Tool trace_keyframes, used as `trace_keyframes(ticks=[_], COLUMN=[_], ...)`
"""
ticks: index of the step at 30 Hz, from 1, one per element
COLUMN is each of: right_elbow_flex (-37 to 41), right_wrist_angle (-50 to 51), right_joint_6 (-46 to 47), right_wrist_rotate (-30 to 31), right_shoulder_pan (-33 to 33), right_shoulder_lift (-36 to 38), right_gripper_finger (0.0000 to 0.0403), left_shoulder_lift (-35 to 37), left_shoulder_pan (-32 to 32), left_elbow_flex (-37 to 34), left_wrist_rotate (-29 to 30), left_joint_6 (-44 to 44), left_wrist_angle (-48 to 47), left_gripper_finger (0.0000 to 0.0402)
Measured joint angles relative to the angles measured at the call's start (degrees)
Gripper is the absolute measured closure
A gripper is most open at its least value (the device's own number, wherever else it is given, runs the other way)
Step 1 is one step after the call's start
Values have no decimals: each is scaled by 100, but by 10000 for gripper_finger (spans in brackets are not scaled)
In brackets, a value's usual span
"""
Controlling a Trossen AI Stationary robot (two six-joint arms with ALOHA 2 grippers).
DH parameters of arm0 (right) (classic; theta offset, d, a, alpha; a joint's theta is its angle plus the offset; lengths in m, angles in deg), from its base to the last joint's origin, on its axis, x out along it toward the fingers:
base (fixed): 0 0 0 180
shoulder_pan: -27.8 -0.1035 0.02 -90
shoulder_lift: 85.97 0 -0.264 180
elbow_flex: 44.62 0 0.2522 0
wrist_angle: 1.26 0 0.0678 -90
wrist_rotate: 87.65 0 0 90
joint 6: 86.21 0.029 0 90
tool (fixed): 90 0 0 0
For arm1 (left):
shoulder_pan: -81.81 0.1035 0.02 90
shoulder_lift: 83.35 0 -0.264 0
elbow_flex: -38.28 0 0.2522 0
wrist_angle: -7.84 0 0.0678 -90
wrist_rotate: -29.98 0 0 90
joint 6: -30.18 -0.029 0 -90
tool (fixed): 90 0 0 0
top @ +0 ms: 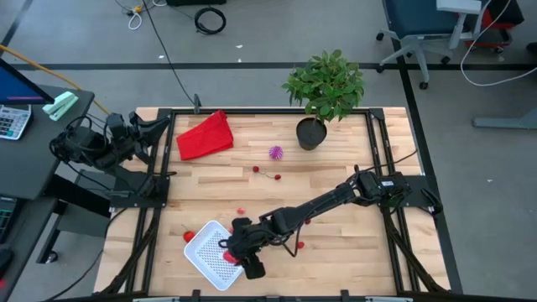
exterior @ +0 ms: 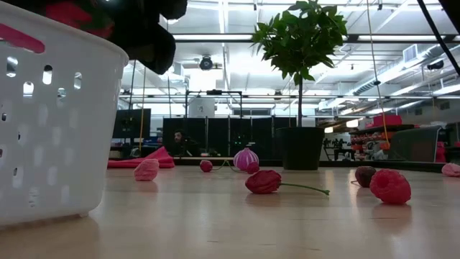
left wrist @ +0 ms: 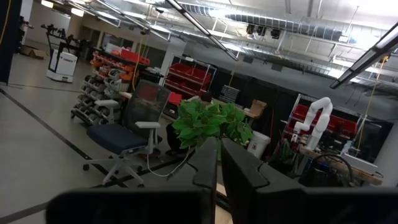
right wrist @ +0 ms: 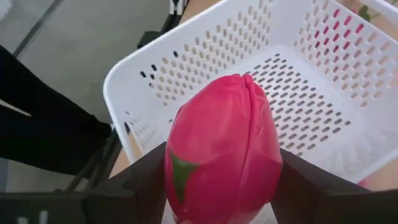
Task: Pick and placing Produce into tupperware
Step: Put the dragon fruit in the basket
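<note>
Right hand [right wrist: 217, 186] hangs over the white tub [right wrist: 323, 118], clamped on a red strawberry [right wrist: 221, 149]; better to lower it inside the rim first, then part the fingers gently so it cannot bounce out onto the bench [top: 336, 180]

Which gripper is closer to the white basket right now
Right. The right gripper hangs over the white basket, holding a red fruit above its bottom. The left gripper is parked shut at the table's far left corner, well away.

White basket [right wrist: 205, 50], dotted with holes; red fruit [right wrist: 222, 149] with green patch; purple spiky ball [top: 275, 153]; red cloth [top: 205, 135].
</note>
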Motion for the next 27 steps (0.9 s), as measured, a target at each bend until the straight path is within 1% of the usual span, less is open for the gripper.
trace_keyframes(ticks=[7, 14, 27], right_elbow_flex=[1, 1, -1], right_wrist_angle=[242, 249, -58], right_joint_6=[-14, -157, -304], right_wrist_rotate=[-2, 71, -71], right_shoulder_pan=[2, 38, 63], right_shoulder_lift=[2, 0, -76], right_gripper_finger=[174, 174, 174], left_shoulder_lift=[0, 0, 4], left_shoulder_pan=[0, 0, 0], left_elbow_flex=[0, 0, 0], left_wrist_rotate=[0, 0, 2], left_joint_6=[2, 2, 2], left_wrist_angle=[0, 0, -55], left_gripper_finger=[366, 374, 366])
